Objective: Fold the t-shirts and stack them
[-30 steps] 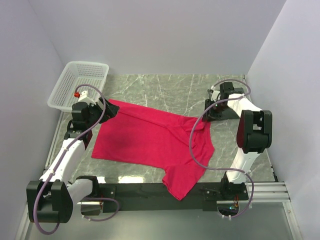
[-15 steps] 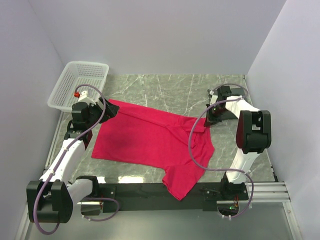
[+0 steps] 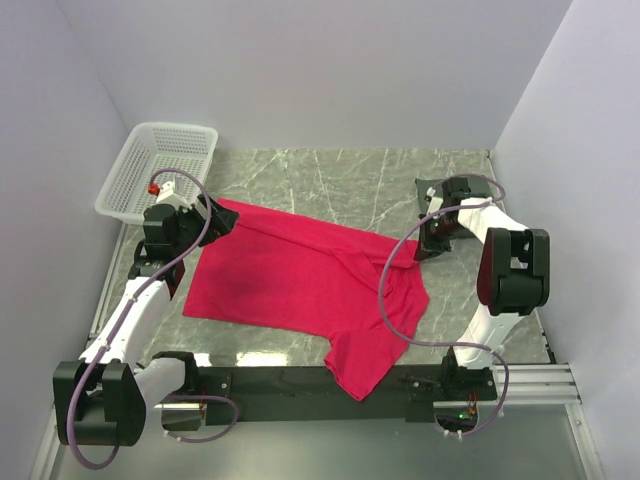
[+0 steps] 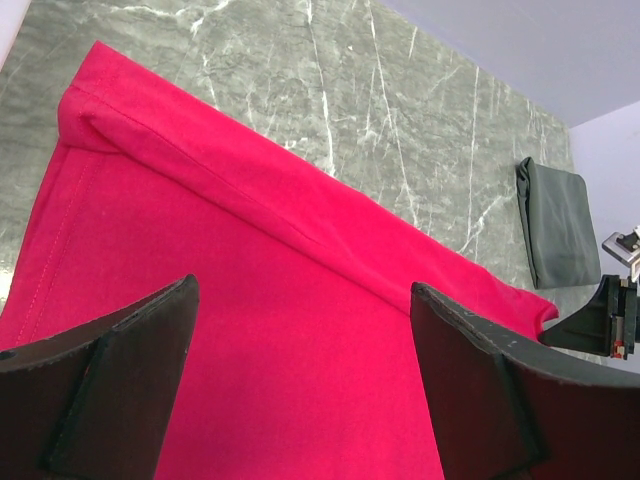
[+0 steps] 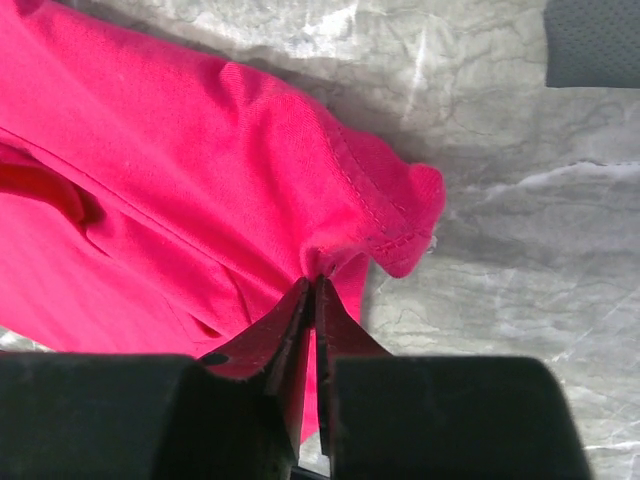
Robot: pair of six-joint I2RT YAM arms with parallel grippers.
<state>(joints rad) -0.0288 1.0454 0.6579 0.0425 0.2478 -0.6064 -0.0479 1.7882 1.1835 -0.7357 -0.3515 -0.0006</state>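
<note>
A crimson-red t-shirt (image 3: pixel 300 280) lies spread across the marble table, one sleeve hanging over the near edge. My left gripper (image 3: pixel 215 218) is open and hovers over the shirt's far left corner; in the left wrist view its fingers (image 4: pixel 120 380) frame red cloth (image 4: pixel 300 330) with a folded ridge beyond. My right gripper (image 3: pixel 418 252) is shut on the shirt's right edge; the right wrist view shows its jaws (image 5: pixel 315 290) pinching the hemmed cloth (image 5: pixel 200 170) near a sleeve corner.
A white mesh basket (image 3: pixel 158 168) stands at the far left corner. A dark grey folded cloth (image 4: pixel 558 222) lies at the far right of the table. Pale walls enclose the table on three sides. The right arm's cable loops over the shirt (image 3: pixel 385 300).
My right gripper has moved toward me and slightly right, drawing the shirt's right edge with it. The left arm has not moved.
</note>
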